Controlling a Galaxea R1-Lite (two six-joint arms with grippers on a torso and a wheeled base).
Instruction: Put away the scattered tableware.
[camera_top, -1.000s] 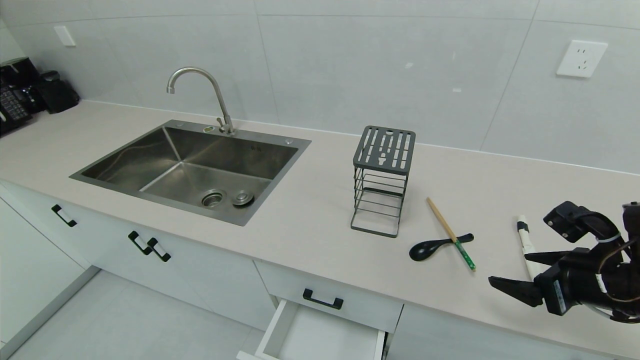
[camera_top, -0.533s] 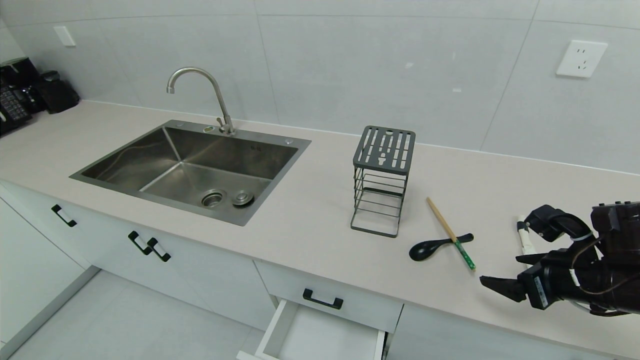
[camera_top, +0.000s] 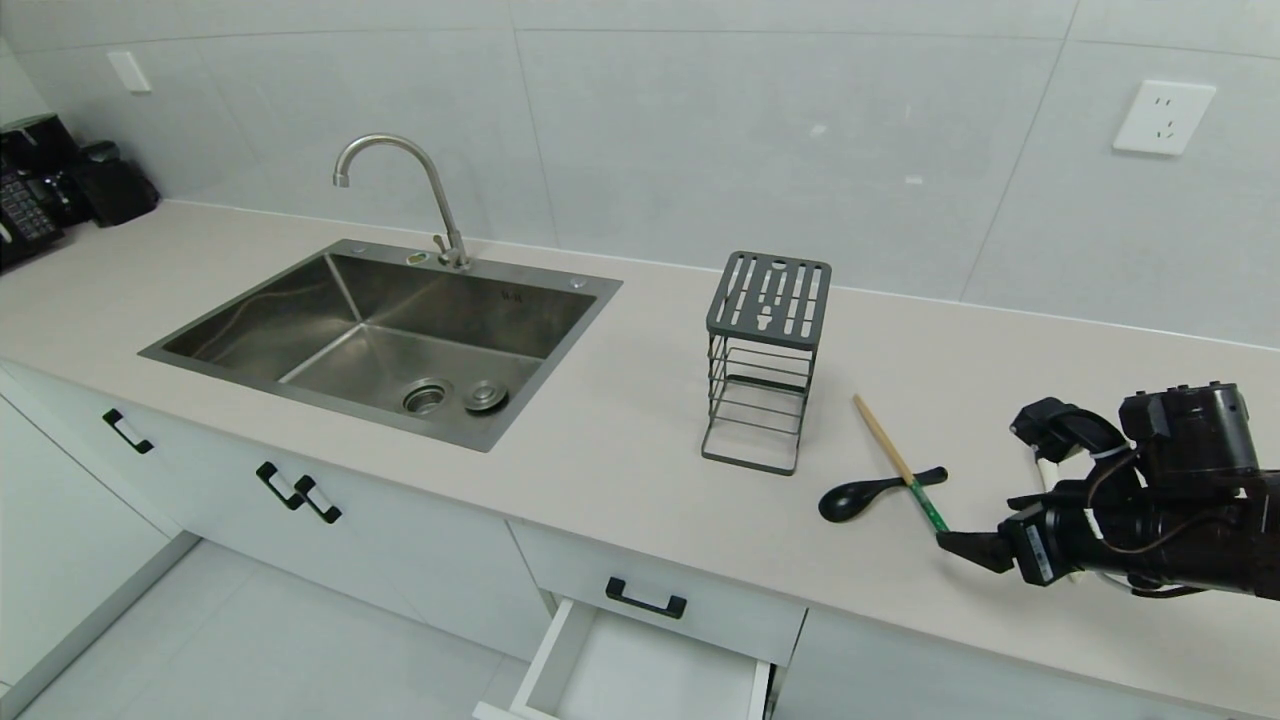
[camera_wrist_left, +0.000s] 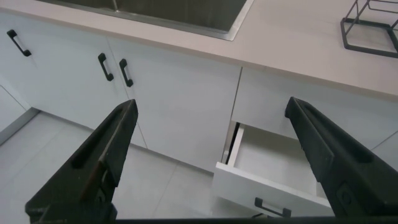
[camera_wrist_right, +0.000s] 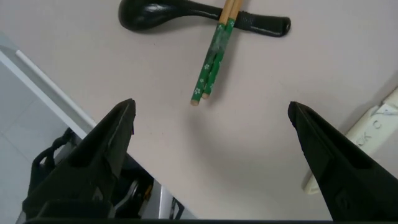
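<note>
A black spoon (camera_top: 868, 494) lies on the counter right of the dark wire rack (camera_top: 765, 360). A pair of wooden chopsticks with green tips (camera_top: 900, 466) lies across the spoon's handle. My right gripper (camera_top: 985, 520) hovers open just right of the chopstick tips, low over the counter. In the right wrist view the spoon (camera_wrist_right: 149, 14) and chopsticks (camera_wrist_right: 214, 59) lie just ahead of the right gripper (camera_wrist_right: 210, 109). A white utensil (camera_top: 1043, 462) is partly hidden behind that arm. My left gripper (camera_wrist_left: 211, 106) hangs open in front of the cupboards.
A steel sink (camera_top: 390, 335) with a tap sits at the left. Below the counter edge a white drawer (camera_top: 640, 670) stands pulled out, also seen as the drawer (camera_wrist_left: 273, 168) in the left wrist view. Black appliances (camera_top: 60, 185) stand at the far left.
My right gripper has moved left and slightly up the picture toward the chopsticks and spoon, covering more of the white utensil. The tableware has not moved.
</note>
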